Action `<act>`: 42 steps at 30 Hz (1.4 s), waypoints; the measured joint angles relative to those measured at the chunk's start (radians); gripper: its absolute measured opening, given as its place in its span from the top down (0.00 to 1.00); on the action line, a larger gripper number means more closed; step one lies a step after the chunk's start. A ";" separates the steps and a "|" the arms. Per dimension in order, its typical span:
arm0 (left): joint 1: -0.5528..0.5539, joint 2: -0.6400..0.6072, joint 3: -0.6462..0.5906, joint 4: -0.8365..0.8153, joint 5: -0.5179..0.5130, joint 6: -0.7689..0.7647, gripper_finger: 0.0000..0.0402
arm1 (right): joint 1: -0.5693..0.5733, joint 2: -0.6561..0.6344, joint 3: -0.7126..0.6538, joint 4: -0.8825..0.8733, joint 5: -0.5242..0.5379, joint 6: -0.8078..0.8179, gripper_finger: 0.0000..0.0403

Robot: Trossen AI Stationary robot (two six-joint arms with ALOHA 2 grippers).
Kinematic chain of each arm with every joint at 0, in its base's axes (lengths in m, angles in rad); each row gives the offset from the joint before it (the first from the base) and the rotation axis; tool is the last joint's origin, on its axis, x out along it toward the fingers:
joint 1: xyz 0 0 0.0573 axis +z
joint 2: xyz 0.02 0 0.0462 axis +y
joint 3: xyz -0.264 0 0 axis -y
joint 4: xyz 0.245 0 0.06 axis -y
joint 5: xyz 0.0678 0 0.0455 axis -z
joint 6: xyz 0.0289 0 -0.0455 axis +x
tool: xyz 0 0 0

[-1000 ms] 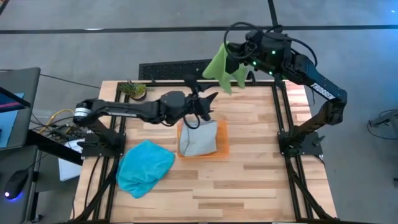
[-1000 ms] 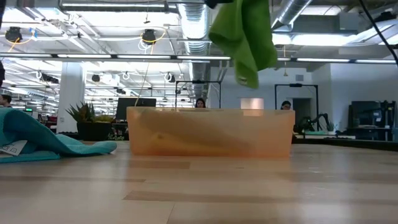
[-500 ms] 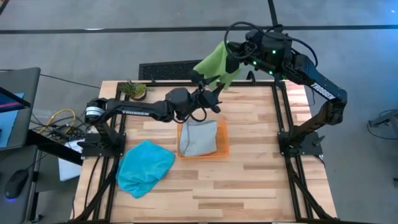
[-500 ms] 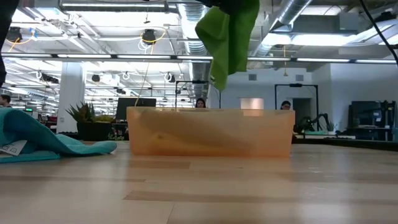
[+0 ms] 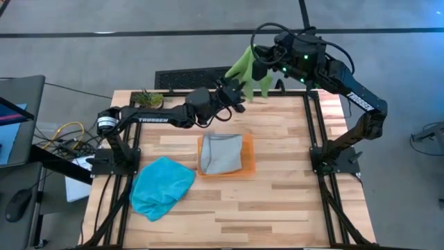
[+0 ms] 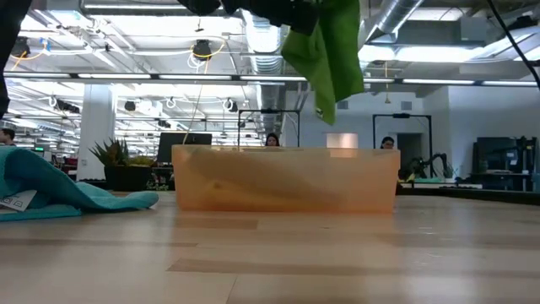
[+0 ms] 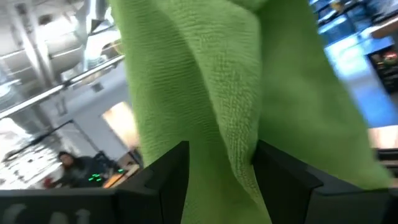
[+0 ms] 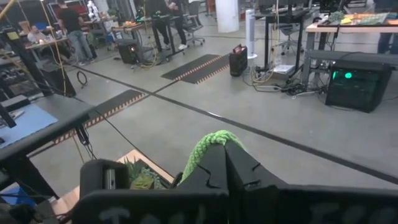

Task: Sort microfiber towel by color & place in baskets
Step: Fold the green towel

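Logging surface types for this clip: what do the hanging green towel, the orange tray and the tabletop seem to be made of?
Green towel: soft microfibre-like cloth; fine looped pile, limp folds. Orange tray: probably plastic, matte and slightly translucent; smooth, even walls. Tabletop: wood, seemingly butcher-block with a light satin finish; pale joined strips with visible grain.

Left arm stretched across the table's far side, left gripper (image 5: 239,92) raised, fingers partly open. Right arm folded high at the far right corner, right gripper (image 5: 258,59) clamped tight.

Green towel's (image 6: 329,51) top beyond frame edge
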 joint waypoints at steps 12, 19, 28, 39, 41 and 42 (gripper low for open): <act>-0.003 0.006 0.000 -0.033 -0.105 -0.050 0.58 | -0.013 0.000 0.000 0.000 0.000 -0.002 1.00; 0.016 0.014 0.000 -0.114 -0.053 -0.230 0.58 | -0.013 0.000 0.000 0.000 0.000 -0.016 0.99; 0.037 0.068 0.000 -0.113 -0.139 -0.255 0.59 | -0.010 0.000 0.000 0.003 0.000 -0.022 0.99; 0.035 0.066 0.000 -0.058 -0.057 -0.288 0.59 | -0.010 0.000 0.000 0.000 0.000 -0.027 0.99; 0.038 0.066 0.000 -0.056 -0.065 -0.289 0.61 | -0.010 0.000 0.000 0.000 0.000 -0.028 0.99; 0.041 0.066 0.000 -0.056 -0.069 -0.290 0.62 | -0.010 0.000 0.000 0.000 0.000 -0.029 0.99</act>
